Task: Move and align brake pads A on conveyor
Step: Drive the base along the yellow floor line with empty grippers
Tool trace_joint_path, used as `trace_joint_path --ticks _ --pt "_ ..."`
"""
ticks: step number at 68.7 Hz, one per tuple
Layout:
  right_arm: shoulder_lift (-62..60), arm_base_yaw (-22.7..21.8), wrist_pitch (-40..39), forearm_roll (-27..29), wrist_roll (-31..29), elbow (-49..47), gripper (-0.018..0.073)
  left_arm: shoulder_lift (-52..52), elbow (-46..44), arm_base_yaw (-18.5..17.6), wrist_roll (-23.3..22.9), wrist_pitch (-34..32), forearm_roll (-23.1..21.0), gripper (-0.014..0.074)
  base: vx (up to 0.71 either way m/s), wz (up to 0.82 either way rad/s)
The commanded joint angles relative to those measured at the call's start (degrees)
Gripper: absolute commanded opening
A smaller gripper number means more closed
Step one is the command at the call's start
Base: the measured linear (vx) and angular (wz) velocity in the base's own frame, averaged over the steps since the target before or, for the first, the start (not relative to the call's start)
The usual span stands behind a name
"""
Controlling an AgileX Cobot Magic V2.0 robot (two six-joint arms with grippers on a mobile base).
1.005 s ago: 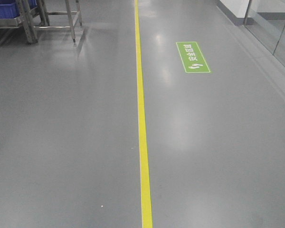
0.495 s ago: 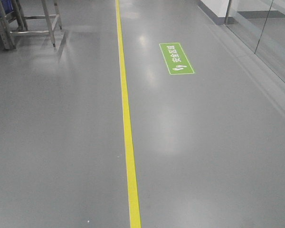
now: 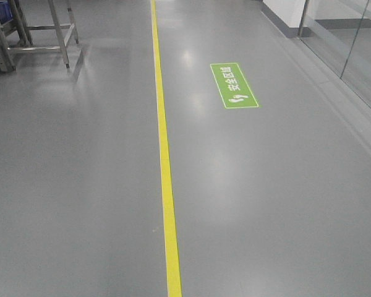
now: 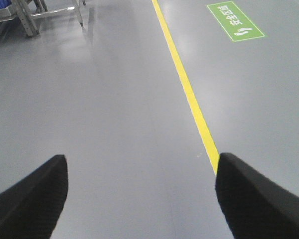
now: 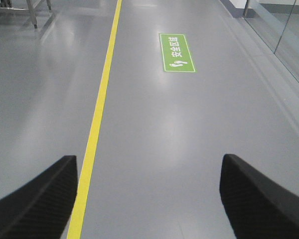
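The brake pads A and the conveyor are out of view in every frame. Only grey workshop floor shows. In the left wrist view my left gripper (image 4: 142,172) is open, its two black fingers wide apart with bare floor between them. In the right wrist view my right gripper (image 5: 148,172) is open too, nothing between its black fingers. Neither gripper appears in the front view.
A yellow floor line (image 3: 164,154) runs away from me down the grey floor. A green floor sign (image 3: 234,85) with white characters lies right of it. A steel frame (image 3: 46,28) with a blue bin stands far left. A glass wall (image 3: 352,49) borders the far right.
The front view has shifted: the yellow line moved left in the frame, then the sign and steel frame slid slightly down. The base is turning and rolling along the line.
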Motion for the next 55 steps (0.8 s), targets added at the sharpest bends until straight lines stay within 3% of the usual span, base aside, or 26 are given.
trace_joint_path --ticks 1,55 --pt "0.31 -0.13 -3.99 0.02 -0.20 -1.63 0.0568 0.40 -1.44 -0.19 -0.25 -3.54 -0.13 0.0587 0.46 0.08" --pt "0.31 -0.13 -3.99 0.02 -0.20 -1.63 0.0568 0.40 -1.44 -0.19 -0.25 -3.54 -0.13 0.0587 0.57 0.10"
